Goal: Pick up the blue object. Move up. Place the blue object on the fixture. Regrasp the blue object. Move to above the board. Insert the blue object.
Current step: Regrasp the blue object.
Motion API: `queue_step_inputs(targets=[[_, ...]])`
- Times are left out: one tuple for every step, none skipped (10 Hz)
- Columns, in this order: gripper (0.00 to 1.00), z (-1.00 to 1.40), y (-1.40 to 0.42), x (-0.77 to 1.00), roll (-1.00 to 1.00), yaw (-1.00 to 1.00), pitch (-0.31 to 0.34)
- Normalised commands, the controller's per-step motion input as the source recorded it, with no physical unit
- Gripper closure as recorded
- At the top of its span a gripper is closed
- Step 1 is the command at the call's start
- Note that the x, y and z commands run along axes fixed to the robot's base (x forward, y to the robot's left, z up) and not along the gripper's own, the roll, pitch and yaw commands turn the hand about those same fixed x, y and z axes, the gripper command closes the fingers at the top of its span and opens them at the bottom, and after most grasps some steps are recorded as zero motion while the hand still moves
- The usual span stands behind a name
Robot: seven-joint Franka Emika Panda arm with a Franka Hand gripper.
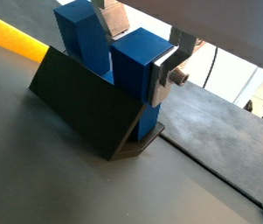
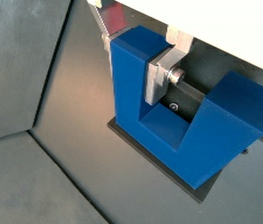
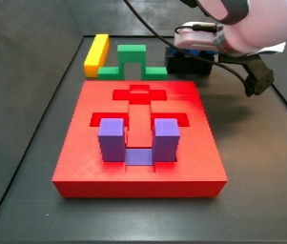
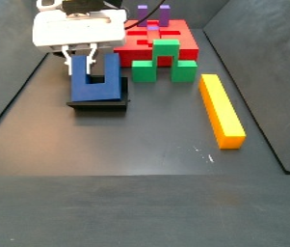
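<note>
In both wrist views the gripper (image 2: 166, 72) has its jaws closed on one prong of the blue object (image 2: 169, 122), which stands upright on the fixture (image 1: 85, 103). Farther off, the board (image 3: 139, 143) carries a purple block (image 3: 138, 141).

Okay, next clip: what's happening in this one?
The arm's gripper is down at the fixture, with the blue object sitting on it, prongs up. In a wrist view, a silver finger lies against the inside of one prong. The red board already holds a purple block. A green block and a yellow bar lie beside it.
</note>
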Motion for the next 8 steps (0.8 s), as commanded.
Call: queue_step_inputs(targets=[[1.0, 0.0, 0.0, 0.0, 0.0, 0.0, 0.0], [1.0, 0.0, 0.0, 0.0, 0.0, 0.0, 0.0], [1.0, 0.0, 0.0, 0.0, 0.0, 0.0, 0.0], [1.0, 0.0, 0.0, 0.0, 0.0, 0.0, 0.0], [1.0, 0.0, 0.0, 0.0, 0.0, 0.0, 0.0], [1.0, 0.0, 0.0, 0.0, 0.0, 0.0, 0.0], [1.0, 0.0, 0.0, 0.0, 0.0, 0.0, 0.0], [1.0, 0.0, 0.0, 0.0, 0.0, 0.0, 0.0]])
